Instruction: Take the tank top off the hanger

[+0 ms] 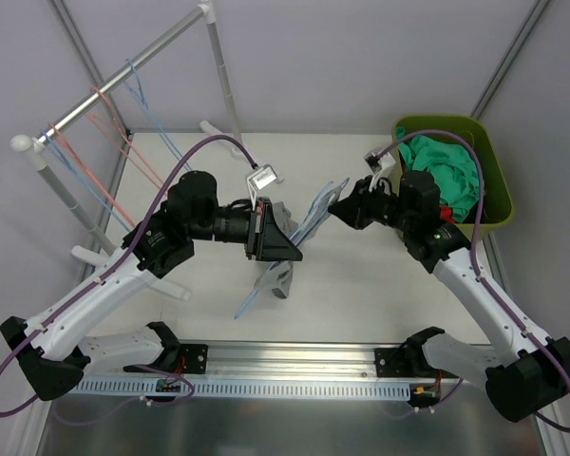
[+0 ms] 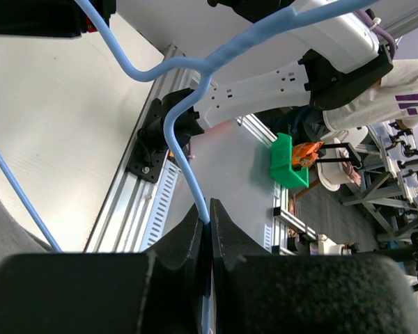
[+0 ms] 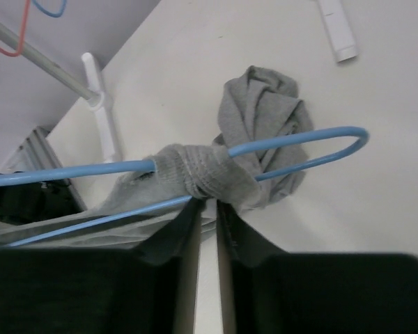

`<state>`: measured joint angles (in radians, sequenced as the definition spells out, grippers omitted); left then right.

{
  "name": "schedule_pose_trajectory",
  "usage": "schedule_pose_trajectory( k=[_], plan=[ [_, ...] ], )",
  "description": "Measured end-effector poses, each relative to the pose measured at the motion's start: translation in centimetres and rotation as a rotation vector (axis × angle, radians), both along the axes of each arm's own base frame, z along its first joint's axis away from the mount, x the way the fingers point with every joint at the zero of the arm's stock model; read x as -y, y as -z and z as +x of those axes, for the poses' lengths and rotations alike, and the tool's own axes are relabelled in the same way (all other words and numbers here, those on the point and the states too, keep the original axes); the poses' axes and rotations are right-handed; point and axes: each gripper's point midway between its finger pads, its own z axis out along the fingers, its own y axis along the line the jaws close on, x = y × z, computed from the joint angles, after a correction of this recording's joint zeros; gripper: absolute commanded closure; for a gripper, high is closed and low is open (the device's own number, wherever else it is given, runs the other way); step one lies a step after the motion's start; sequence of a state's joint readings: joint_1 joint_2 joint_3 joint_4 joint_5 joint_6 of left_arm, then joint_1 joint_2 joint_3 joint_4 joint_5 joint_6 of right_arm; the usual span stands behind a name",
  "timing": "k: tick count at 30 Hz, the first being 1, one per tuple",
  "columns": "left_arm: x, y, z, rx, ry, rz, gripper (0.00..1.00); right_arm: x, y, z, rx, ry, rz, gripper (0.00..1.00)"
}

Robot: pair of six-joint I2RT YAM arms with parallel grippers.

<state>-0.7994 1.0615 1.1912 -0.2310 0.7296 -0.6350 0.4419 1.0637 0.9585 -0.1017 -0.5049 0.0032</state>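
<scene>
A light blue wire hanger (image 1: 319, 203) is held above the table between my two grippers. A grey tank top (image 1: 269, 278) hangs from it and trails onto the table. My left gripper (image 1: 290, 245) is shut on the hanger's wire below the hook; the left wrist view shows the wire (image 2: 177, 132) pinched between the fingertips (image 2: 210, 221). My right gripper (image 1: 339, 211) is at the hanger's shoulder end. In the right wrist view its jaws (image 3: 208, 204) stand almost closed on the grey strap (image 3: 205, 174) bunched around the hanger (image 3: 299, 139). The rest of the tank top (image 3: 265, 115) lies crumpled below.
A green bin (image 1: 499, 195) holding green cloth stands at the back right. A white clothes rack (image 1: 123, 81) with red and blue hangers (image 1: 109, 128) stands at the back left, and its foot shows in the right wrist view (image 3: 101, 111). An aluminium rail (image 1: 294, 359) runs along the near edge.
</scene>
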Motion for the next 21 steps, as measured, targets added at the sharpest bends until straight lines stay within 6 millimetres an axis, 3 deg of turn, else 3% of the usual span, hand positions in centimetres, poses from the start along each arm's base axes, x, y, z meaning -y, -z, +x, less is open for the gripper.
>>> schedule_pose_trajectory(
  k=[1,9,12,17,19,21],
  plan=[
    [0.0,0.2,0.0,-0.002,0.0,0.002,1.0,0.2,0.0,0.3,0.009,0.017,-0.009,0.99],
    [-0.1,1.4,0.0,-0.009,-0.004,0.017,1.0,3.0,0.4,2.3,0.045,0.189,-0.091,1.0],
    [-0.1,1.7,0.0,-0.014,-0.003,0.024,1.0,5.4,-0.7,3.7,0.053,0.294,-0.122,1.0],
    [-0.1,1.8,-0.1,-0.013,0.002,0.022,1.0,10.2,-3.6,8.1,0.081,0.489,-0.144,1.0],
    [-0.1,1.6,0.0,-0.001,0.002,0.018,1.0,11.0,-3.1,9.9,0.056,0.519,-0.156,1.0],
    [0.0,0.8,0.1,0.014,0.004,0.011,1.0,10.8,-1.0,10.6,-0.005,0.498,-0.165,1.0]
  ],
)
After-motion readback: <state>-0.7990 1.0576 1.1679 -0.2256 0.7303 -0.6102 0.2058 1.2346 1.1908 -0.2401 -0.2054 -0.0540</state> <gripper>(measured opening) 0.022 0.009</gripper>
